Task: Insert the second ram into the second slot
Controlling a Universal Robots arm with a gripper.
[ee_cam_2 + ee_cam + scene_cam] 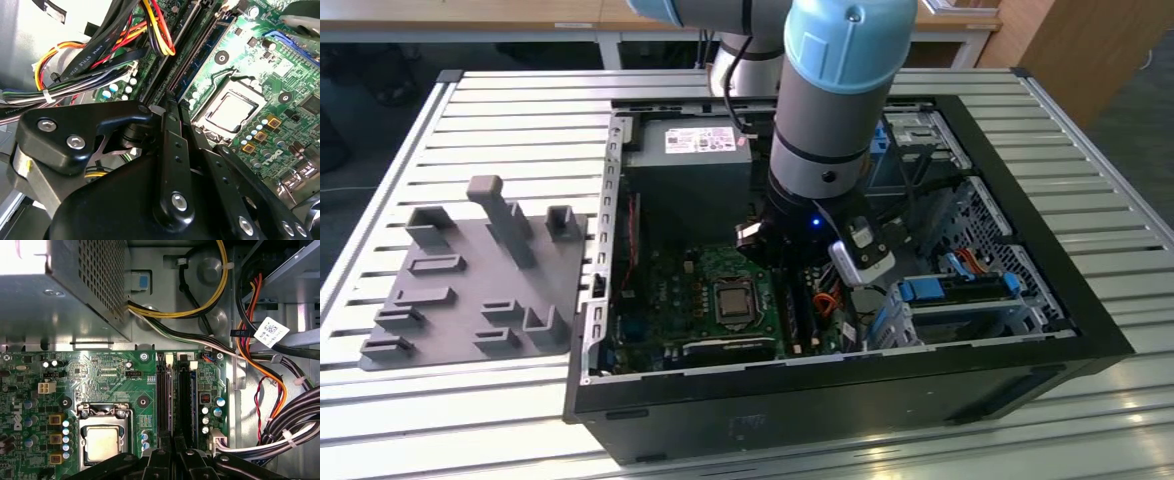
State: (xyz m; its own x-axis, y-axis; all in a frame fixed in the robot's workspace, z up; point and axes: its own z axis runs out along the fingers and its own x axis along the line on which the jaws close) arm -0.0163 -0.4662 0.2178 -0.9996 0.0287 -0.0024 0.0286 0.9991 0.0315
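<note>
Inside the open computer case (854, 400), which lay on a slatted metal table (520, 100), the arm (834, 90) hung straight down over the motherboard (110, 375). Its gripper (170, 106) stood over the middle of the memory slots (162, 390), just beside the processor socket (102, 440) — the two black fingers (176, 150) were pressed close together, with hardly any gap between them. The second ram (202, 47), a long dark blue stick, stood on its edge in a slot and ran past the fingertips; whether the tips touched it, I could not tell. Bundles of cables (100, 45) passed on the other side of the slots. The grey power supply (687, 150) sat in the same case, apart from the gripper — and a grey fixture plate (467, 280) lay on the table at the exterior view's left.
</note>
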